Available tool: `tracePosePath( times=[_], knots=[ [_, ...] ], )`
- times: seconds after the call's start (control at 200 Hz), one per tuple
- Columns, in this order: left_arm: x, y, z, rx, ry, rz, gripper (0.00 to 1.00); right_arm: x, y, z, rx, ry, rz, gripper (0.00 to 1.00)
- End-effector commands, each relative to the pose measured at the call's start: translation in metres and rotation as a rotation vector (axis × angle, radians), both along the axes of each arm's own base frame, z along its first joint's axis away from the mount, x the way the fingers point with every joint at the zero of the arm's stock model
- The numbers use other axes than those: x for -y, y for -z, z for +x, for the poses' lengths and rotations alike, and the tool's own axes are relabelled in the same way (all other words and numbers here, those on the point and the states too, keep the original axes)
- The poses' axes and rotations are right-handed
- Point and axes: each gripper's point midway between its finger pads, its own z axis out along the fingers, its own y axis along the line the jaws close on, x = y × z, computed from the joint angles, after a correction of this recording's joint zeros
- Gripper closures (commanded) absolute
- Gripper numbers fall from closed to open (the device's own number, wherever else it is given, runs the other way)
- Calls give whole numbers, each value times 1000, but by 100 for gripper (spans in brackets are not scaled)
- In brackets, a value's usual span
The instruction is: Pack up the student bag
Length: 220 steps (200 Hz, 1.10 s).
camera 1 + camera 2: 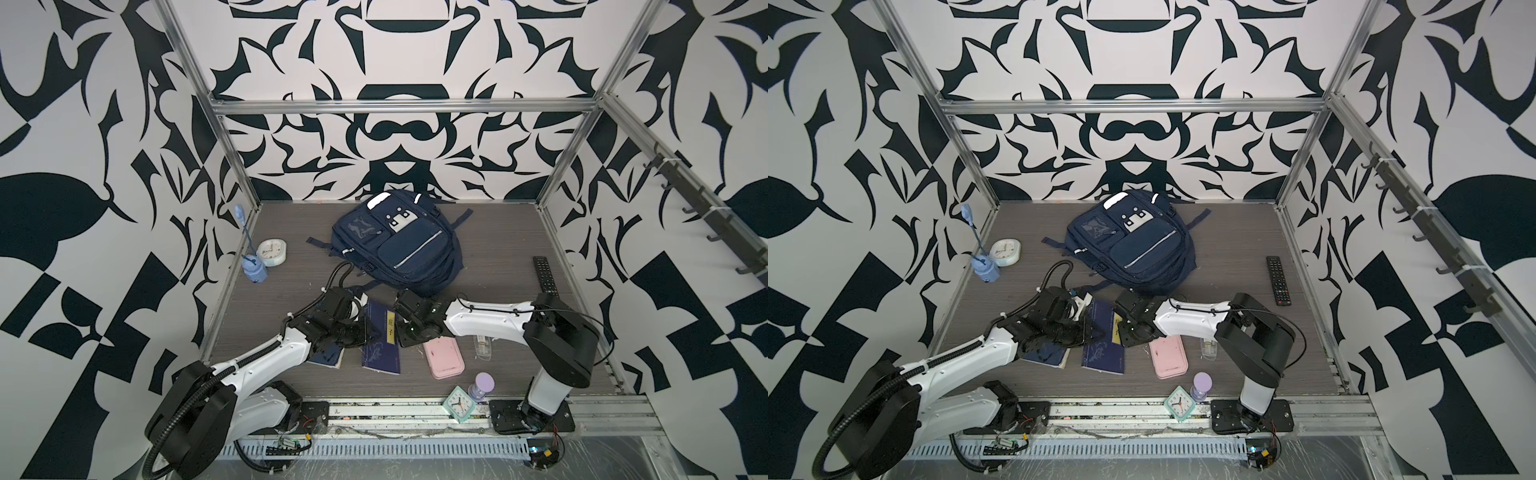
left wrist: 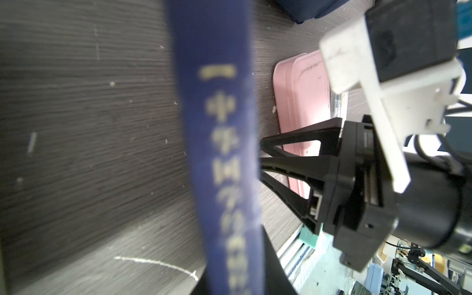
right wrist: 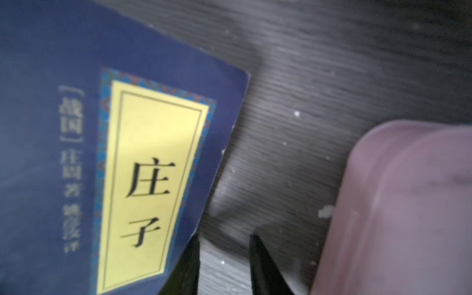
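Where the table [image 1: 498, 257] meets its left wall, a blue gooseneck gadget [image 1: 254, 272] stands with a round white clock [image 1: 270, 251] just beside it. My left arm reaches in low from the near left corner and lies over a dark blue notebook [image 1: 332, 359]. My left pincer [image 1: 368, 331] sits at the left edge of the navy book [image 1: 380, 353] that carries a yellow title label. I cannot tell whether it is clamped on that edge or only close to it. My left wrist view gives me just the book's spine, blurred and very near, crossing the picture.

The student bag [image 1: 409, 253] lies flat at the back middle of the table, pockets up, near the rear wall. It is beyond the book and apart from both pincers.

My right pincer [image 3: 224, 240] is just right of the book, jaws apart, with only bare table between them and nothing held. One black fingertip [image 3: 190, 268] shows right at the book's edge.

A pink case [image 1: 444, 357] lies just beside that pincer, and a clear item [image 1: 484, 345] lies past it. At the front rail a mint-green alarm clock [image 1: 459, 405] and a purple-capped bottle [image 1: 482, 384] stand side by side. A black remote [image 1: 545, 276] lies far right, well apart from the bag.
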Motion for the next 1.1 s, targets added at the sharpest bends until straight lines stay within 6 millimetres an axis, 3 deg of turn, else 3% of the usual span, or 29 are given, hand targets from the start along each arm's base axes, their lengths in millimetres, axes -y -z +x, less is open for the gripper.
tracePosePath(
  times=[0.0,0.28,0.46,0.64,0.82,1.095],
  knots=[
    [7,-35,14,74,21,-85,85,19,-18,7,32,27,-13,57],
    [14,-93,33,162,68,-281,85,35,-103,48,143,138,328,34],
    [28,-121,39,186,122,-432,85,29,-146,56,181,129,570,28],
    [37,-138,44,182,161,-544,84,18,-159,54,172,96,679,28],
    [39,-141,45,178,179,-579,84,21,-161,60,157,124,740,28],
    [40,-146,49,168,179,-642,84,5,-167,59,77,84,919,29]
  ],
)
